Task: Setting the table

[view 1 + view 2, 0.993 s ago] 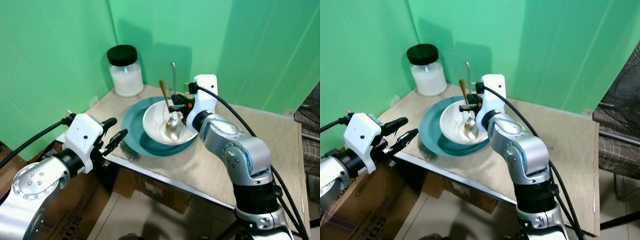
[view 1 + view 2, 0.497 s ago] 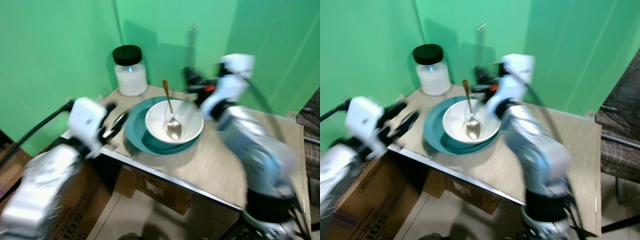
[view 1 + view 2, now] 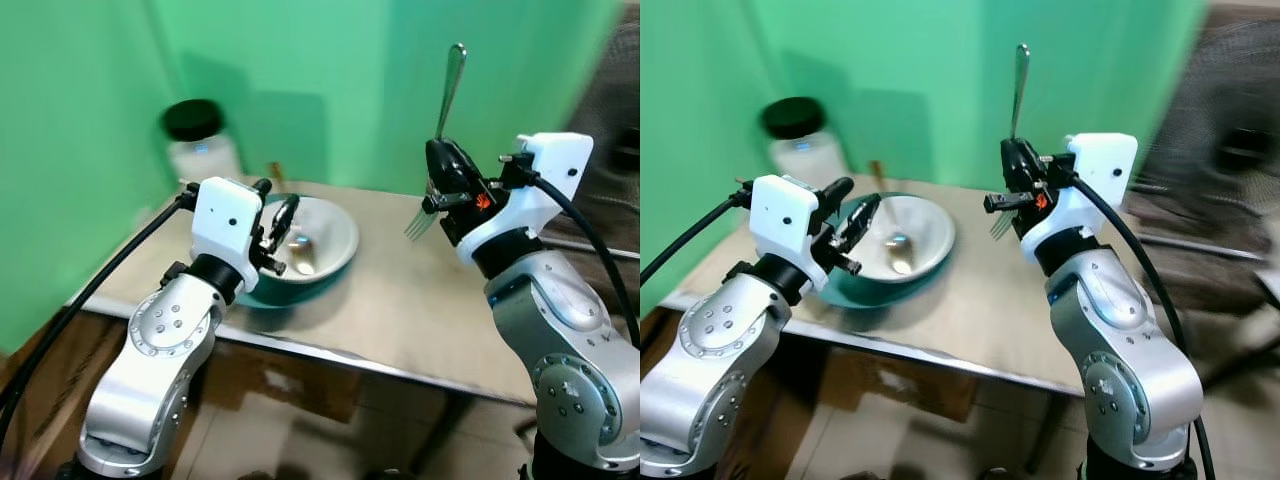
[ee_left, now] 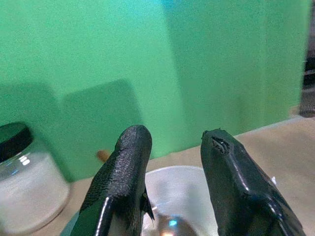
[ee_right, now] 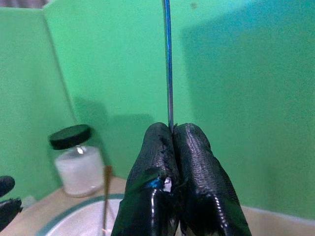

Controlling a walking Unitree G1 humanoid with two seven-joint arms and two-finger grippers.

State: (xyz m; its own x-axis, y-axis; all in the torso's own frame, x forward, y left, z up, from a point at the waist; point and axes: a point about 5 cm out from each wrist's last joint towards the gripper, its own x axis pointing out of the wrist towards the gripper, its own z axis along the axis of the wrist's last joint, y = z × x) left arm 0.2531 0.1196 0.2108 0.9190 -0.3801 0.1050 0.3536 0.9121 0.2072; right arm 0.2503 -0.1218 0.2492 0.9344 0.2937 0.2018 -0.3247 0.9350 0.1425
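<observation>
The right gripper [image 3: 447, 185] fingers pinch a fork [image 3: 441, 135] up high. Next, lay it beside the bowl [image 3: 322, 238]. Left gripper [image 3: 276, 215] fingers are apart, holding nothing.

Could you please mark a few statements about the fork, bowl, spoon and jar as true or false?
1. The right tool is shut on the fork. True.
2. The fork lies flat on the table. False: it is held up in the air, handle pointing up.
3. A spoon rests in the bowl. True.
4. The jar has a white lid. False: its lid is black.
5. The left tool grips the spoon. False: it is open, by the bowl's rim, holding nothing.
6. The bowl sits on a teal plate. True.
</observation>
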